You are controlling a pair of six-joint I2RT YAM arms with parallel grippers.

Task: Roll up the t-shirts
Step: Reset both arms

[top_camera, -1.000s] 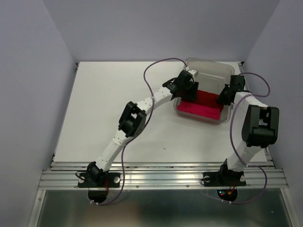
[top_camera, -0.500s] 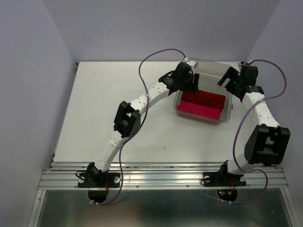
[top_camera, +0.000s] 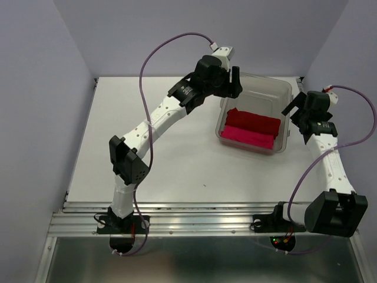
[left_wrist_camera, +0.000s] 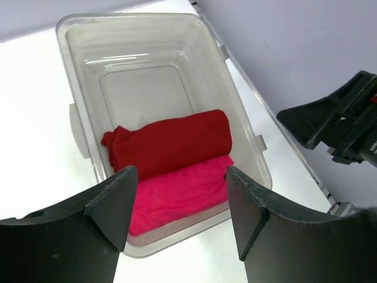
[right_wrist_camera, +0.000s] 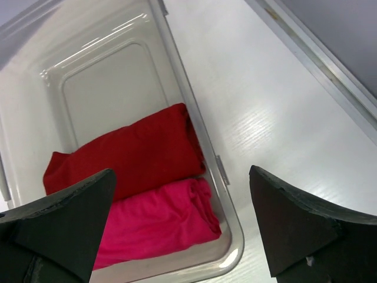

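Now, clear plastic bin [left_wrist_camera: 141, 94]: landmark for everything below.
Crimson t-shirt [left_wrist_camera: 171, 141]: rolled, lying crosswise in the bin's near half, touching the magenta roll on its far side.
Magenta t-shirt [left_wrist_camera: 179, 203]: rolled too, tucked against the bin's near wall.
Left gripper [left_wrist_camera: 179, 180]: jaws apart, empty, hovering above the bin's left rim, apart from the cloth.
Right gripper [right_wrist_camera: 181, 175]: jaws spread wide, nothing between them, raised off the bin's right side.
Handling: likely light, soft and limp, with no stiffness to keep a roll tight.
Hold: best guess, pinch across a roll's full thickness at mid-length, or at both ends. Tugging one loose outer flap probably unrolls it.
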